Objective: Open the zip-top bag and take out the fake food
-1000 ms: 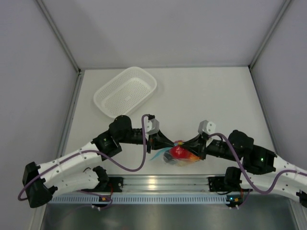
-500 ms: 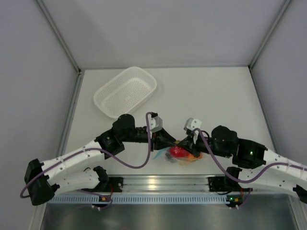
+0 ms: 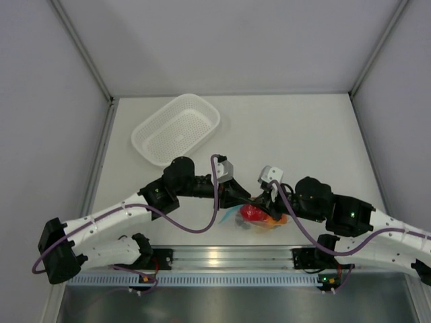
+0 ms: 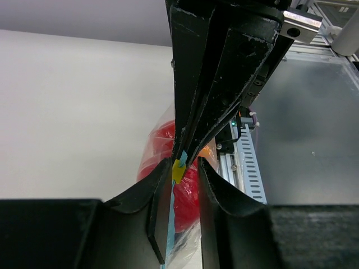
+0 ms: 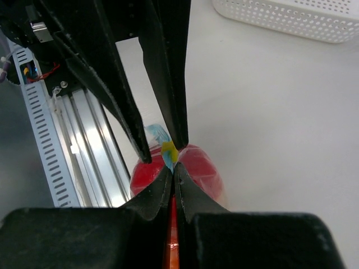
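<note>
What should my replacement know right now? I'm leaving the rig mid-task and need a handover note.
Right gripper: shut on the light blue zip strip of the small clear plastic zip-top bag.
Left gripper: jaws slightly apart astride that strip, not clamped.
Inside the bag: shiny red ball and orange piece visible.
Done: strip pinched; nothing removed.
Left: pull the zip open, take the food out.

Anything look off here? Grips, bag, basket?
Nothing is spilled or damaged. One oddity: only the right gripper is shut on the blue strip of the zip-top bag. The left gripper straddles the strip with its jaws apart. The fake food is inside the bag, and the basket sits upright.
</note>
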